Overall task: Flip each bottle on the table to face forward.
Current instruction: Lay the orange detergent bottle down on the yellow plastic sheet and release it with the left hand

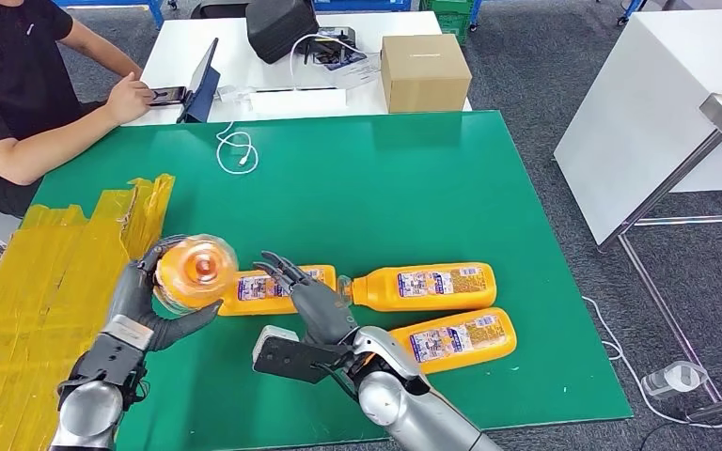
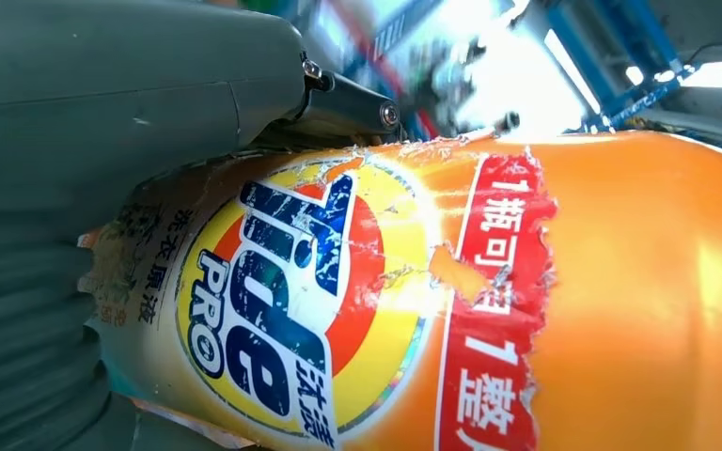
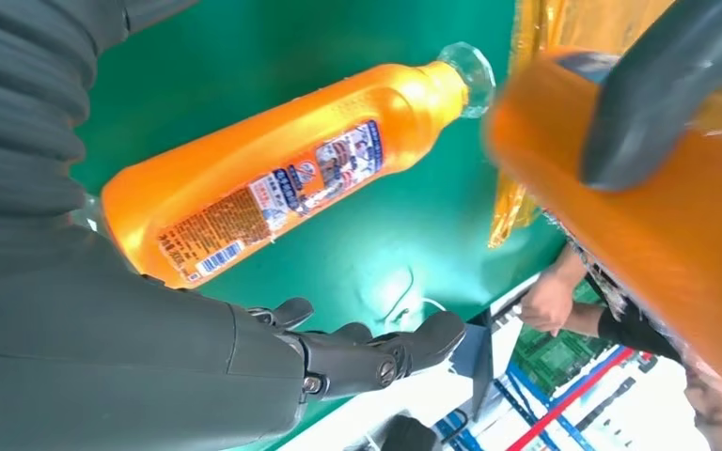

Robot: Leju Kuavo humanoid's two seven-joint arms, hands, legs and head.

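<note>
In left robot hand (image 1: 141, 305): Tide detergent bottle (image 1: 193, 272), grasped, lifted. Right robot hand (image 1: 310, 299) released, fingers spread, beside three lying bottles (image 1: 432, 287).

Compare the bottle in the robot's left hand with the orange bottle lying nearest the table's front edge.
The held bottle is lifted off the table in the left hand, cap end toward the head camera; the front bottle lies flat on the green table, untouched. The held bottle shows a worn yellow and blue front logo in the left wrist view; the front bottle shows a small-print label with a barcode. Both are orange detergent bottles.
</note>
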